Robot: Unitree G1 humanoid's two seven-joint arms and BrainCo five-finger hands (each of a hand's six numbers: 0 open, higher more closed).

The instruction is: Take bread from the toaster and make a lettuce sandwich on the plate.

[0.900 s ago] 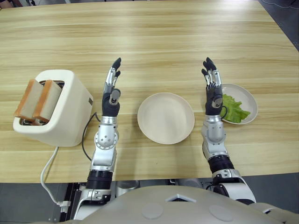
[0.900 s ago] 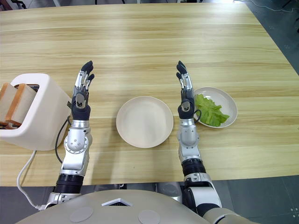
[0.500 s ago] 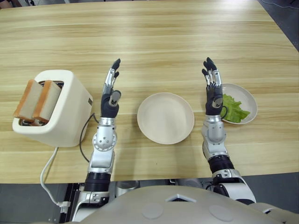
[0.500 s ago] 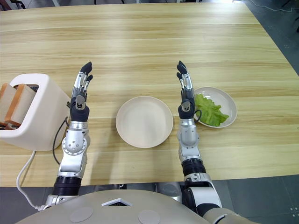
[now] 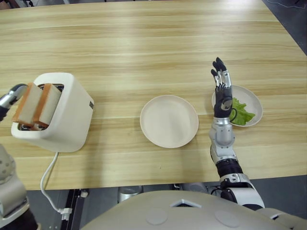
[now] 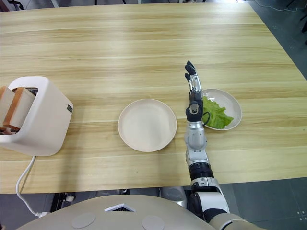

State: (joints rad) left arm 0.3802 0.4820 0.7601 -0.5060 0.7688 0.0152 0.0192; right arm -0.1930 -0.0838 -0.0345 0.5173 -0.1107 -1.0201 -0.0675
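Right hand fingers straight, empty, beside lettuce; left hand at bread, grip unclear.

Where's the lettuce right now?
In both eye views the lettuce lies in the small bowl on the right side of the table, just right of the right hand; the plate sits left of that hand.
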